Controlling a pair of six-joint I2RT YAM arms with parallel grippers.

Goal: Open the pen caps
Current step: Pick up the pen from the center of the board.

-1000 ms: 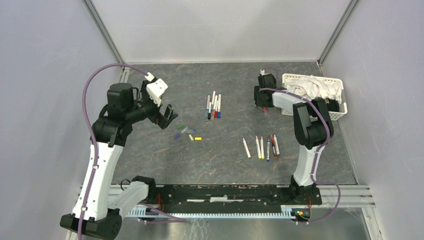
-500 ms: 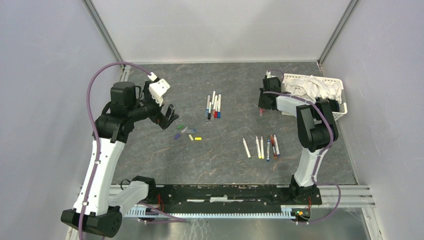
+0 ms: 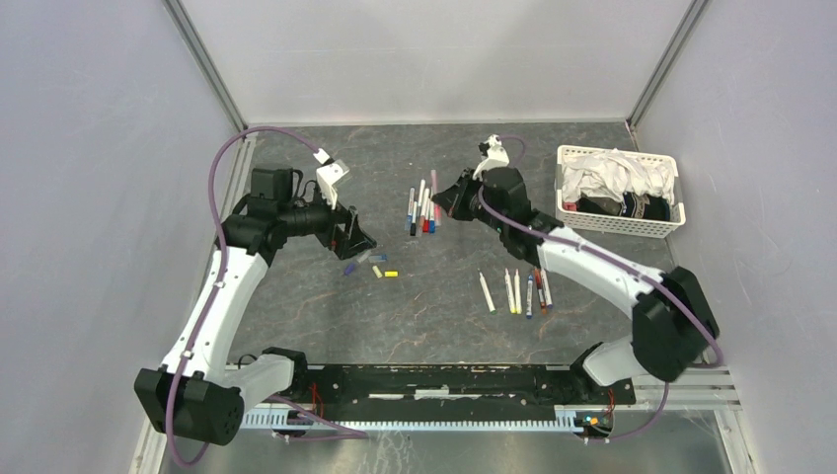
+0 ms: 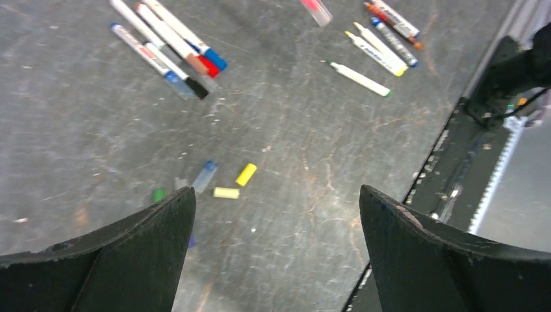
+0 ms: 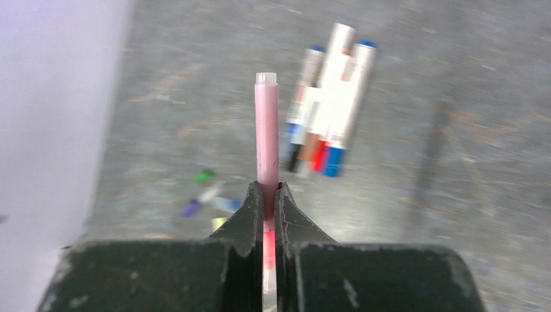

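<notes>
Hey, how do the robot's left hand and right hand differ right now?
The left hand is wide open and empty; the right hand is shut on a pink pen. The left hand hangs by the loose caps; the right hand is by the far cluster of pens. Both hang above the dark table.

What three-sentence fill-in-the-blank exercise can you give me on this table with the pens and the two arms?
1. The right pincer is shut on a ____ pen.
2. The left pincer is ____ and holds nothing.
3. The crumpled cloth in the basket is ____.
Missing words: pink; open; white.
</notes>
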